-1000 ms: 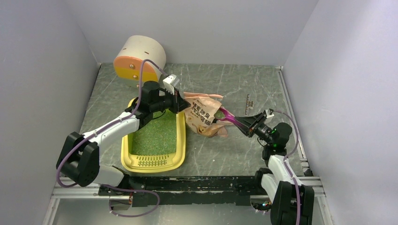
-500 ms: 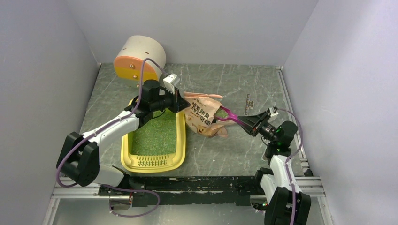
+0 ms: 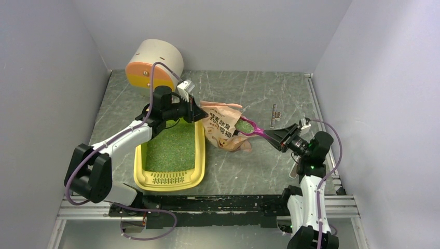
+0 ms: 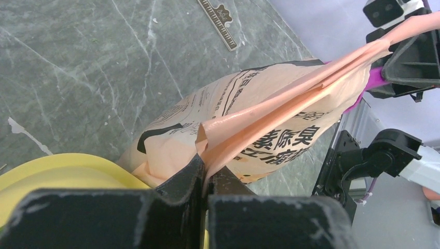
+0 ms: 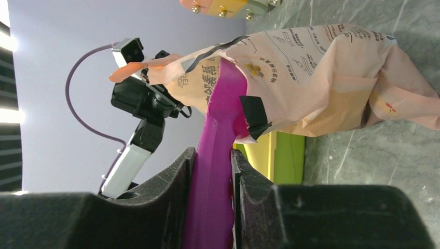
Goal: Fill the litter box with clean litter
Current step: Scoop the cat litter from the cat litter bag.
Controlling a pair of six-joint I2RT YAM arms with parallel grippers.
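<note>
Three plain, pale lilac-grey walls (image 3: 233, 31) close in a table (image 3: 259, 161) of dark grey-green stone-look sheet, streaked with pale scratches and veins.

One litter box (image 3: 139, 166) lies left of centre on the table, in front of the left arm's base. It is a yellow, smooth plastic rectangle with rounded corners and a raised rim, and its slotted grille is at the near short end. The clean litter (image 3: 174, 148) covers its floor as a fine, grainy bed of speckled light and dark green.

Just beside the box's far right corner slumps one bag (image 3: 224, 129) of pink-beige film, creased and crumpled, printed with dark characters. The left gripper (image 3: 196, 113) reaches over the box and has its black jaws pinched tight on the bag's folded top edge, holding the mouth up.

One magenta scoop (image 3: 254, 129), glossy plastic with a long flat handle, pokes into that mouth. Green granules fill its bowl. The right gripper (image 3: 277, 137) clamps the handle's end between its foam-faced fingers (image 5: 171, 207).

Farther out, one white cylinder (image 3: 155, 65) with an orange end lies on its side in the far left corner. One thin metal ruler (image 3: 276, 114) lies flat near the right wall.
</note>
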